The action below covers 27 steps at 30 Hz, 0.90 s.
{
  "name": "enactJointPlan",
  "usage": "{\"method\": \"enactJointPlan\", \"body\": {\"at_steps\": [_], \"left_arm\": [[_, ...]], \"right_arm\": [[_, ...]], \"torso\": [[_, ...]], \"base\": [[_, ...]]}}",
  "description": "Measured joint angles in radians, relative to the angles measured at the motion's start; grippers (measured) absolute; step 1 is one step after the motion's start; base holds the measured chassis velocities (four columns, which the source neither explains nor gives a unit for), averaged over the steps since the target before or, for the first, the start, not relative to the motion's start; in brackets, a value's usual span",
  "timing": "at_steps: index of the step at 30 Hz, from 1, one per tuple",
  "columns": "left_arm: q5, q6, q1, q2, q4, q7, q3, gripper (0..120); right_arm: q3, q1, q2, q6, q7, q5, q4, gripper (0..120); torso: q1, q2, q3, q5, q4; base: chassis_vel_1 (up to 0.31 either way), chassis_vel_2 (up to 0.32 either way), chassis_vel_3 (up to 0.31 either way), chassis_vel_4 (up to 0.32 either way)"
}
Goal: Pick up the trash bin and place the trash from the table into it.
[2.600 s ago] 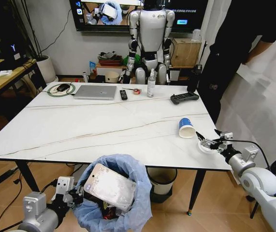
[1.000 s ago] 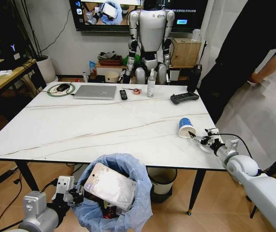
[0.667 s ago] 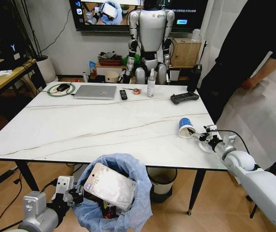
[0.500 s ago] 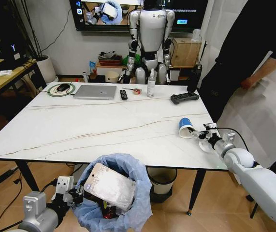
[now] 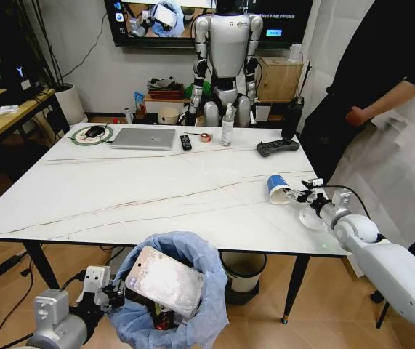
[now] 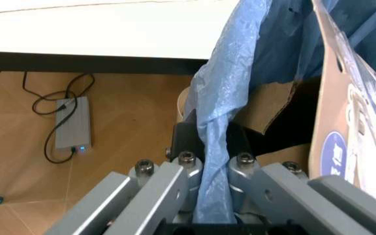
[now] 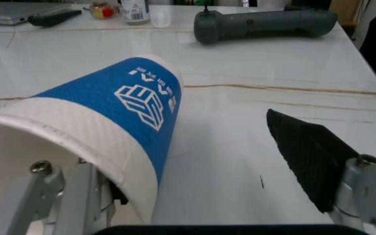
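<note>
Cup at the desk's right edge, bin waiting below

Our left pincer (image 5: 113,294) pinches the bin (image 5: 169,291) liner below the desk (image 5: 120,196); our right pincer (image 5: 299,198) is spread around the tipped cup (image 5: 277,189) rim. We judge squeezing gently avoids crushing it. The marble top looks slick; a laptop (image 5: 143,138) lies far back.

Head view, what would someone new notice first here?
The trash bin, its blue bag stuffed with trash, hangs below the table's near edge, clamped by the left gripper. At the table's right side, the open right gripper straddles the rim of a tipped blue-white paper cup.
</note>
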<state>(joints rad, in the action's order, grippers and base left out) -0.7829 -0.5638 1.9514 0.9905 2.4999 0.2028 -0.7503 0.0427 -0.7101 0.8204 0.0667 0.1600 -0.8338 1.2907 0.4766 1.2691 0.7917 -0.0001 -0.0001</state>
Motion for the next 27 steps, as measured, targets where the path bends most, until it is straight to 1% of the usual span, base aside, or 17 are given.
{"method": "enactJointPlan", "body": {"at_steps": [1, 3, 5, 6, 7, 12, 13, 14, 15, 17, 18, 19, 20, 27], "left_arm": [[0.000, 0.000, 0.000, 0.000, 0.000, 0.000, 0.000, 0], [0.000, 0.000, 0.001, 0.000, 0.000, 0.000, 0.000, 0], [0.001, 0.000, 0.000, 0.000, 0.000, 0.000, 0.000, 0], [0.001, 0.000, 0.000, 0.000, 0.000, 0.000, 0.000, 0], [0.001, 0.000, 0.000, 0.000, 0.000, 0.000, 0.000, 0], [0.002, 0.001, 0.002, -0.001, 0.000, 0.000, 0.000, 0], [0.002, 0.001, 0.002, -0.001, 0.000, 0.000, 0.000, 0], [0.002, 0.001, 0.002, -0.001, 0.000, 0.000, 0.000, 0], [0.002, 0.001, 0.003, -0.001, 0.000, 0.000, 0.000, 0], [0.002, 0.001, 0.003, -0.001, 0.000, 0.000, 0.000, 0], [0.002, 0.001, 0.003, -0.001, 0.000, 0.000, 0.000, 0], [0.002, 0.001, 0.003, -0.001, 0.000, 0.000, 0.000, 0], [0.003, 0.001, 0.004, 0.000, 0.000, 0.000, 0.000, 0], [0.006, 0.001, 0.006, 0.001, 0.000, 0.000, 0.002, 0]], "right_arm": [[0.000, -0.002, 0.000, 0.000, 0.001, 0.000, 0.001, 68], [0.002, -0.009, -0.002, -0.001, 0.004, -0.001, 0.007, 58], [0.003, -0.013, -0.004, -0.001, 0.004, -0.001, 0.012, 50], [0.004, -0.015, -0.004, -0.001, 0.004, -0.001, 0.014, 47], [0.004, -0.015, -0.004, -0.001, 0.004, -0.001, 0.014, 47], [0.006, -0.024, -0.008, -0.002, 0.005, -0.001, 0.023, 23], [0.006, -0.024, -0.008, -0.002, 0.005, -0.001, 0.023, 23], [0.007, -0.026, -0.009, -0.002, 0.005, -0.001, 0.025, 20], [0.008, -0.027, -0.009, -0.002, 0.005, -0.001, 0.027, 15], [0.008, -0.028, -0.010, -0.002, 0.005, -0.001, 0.029, 10], [0.008, -0.029, -0.010, -0.002, 0.005, -0.001, 0.030, 4], [0.008, -0.029, -0.010, -0.002, 0.005, -0.001, 0.030, 4], [0.010, -0.030, -0.012, -0.002, 0.005, -0.002, 0.032, 0], [0.019, -0.045, -0.018, -0.010, 0.009, -0.007, 0.041, 0]], "torso": [[0.000, 0.000, 0.000, 0.0001, -0.0001], [0.000, 0.000, 0.000, 0.0002, -0.0001], [0.000, 0.000, 0.000, 0.0000, -0.0001], [0.000, 0.000, 0.000, 0.0000, -0.0001], [0.000, 0.000, 0.000, 0.0000, -0.0001], [0.000, 0.000, 0.000, 0.0001, 0.0000], [0.000, 0.000, 0.000, 0.0001, 0.0000], [0.000, 0.000, 0.000, 0.0001, -0.0001], [0.000, 0.000, 0.000, 0.0001, -0.0001], [0.000, 0.000, 0.000, 0.0001, -0.0001], [0.000, 0.000, 0.000, 0.0001, 0.0000], [0.000, 0.000, 0.000, 0.0001, 0.0000], [0.000, 0.000, 0.000, 0.0001, 0.0000], [0.000, 0.000, 0.000, 0.0001, 0.0000]], "base": [[0.000, 0.000, 0.000, 0.000], [0.000, 0.000, 0.000, 0.000], [0.000, 0.000, 0.000, 0.000], [0.000, 0.000, 0.000, 0.000], [0.000, 0.000, 0.000, 0.000], [0.000, 0.000, 0.000, 0.000], [0.000, 0.000, 0.000, 0.000], [0.000, 0.000, 0.000, 0.000], [0.000, 0.000, 0.000, 0.000], [0.000, 0.000, 0.000, 0.000], [0.000, 0.000, 0.000, 0.000], [0.000, 0.000, 0.000, 0.000], [0.000, 0.000, 0.000, 0.000], [0.000, 0.000, 0.000, 0.000]]}}
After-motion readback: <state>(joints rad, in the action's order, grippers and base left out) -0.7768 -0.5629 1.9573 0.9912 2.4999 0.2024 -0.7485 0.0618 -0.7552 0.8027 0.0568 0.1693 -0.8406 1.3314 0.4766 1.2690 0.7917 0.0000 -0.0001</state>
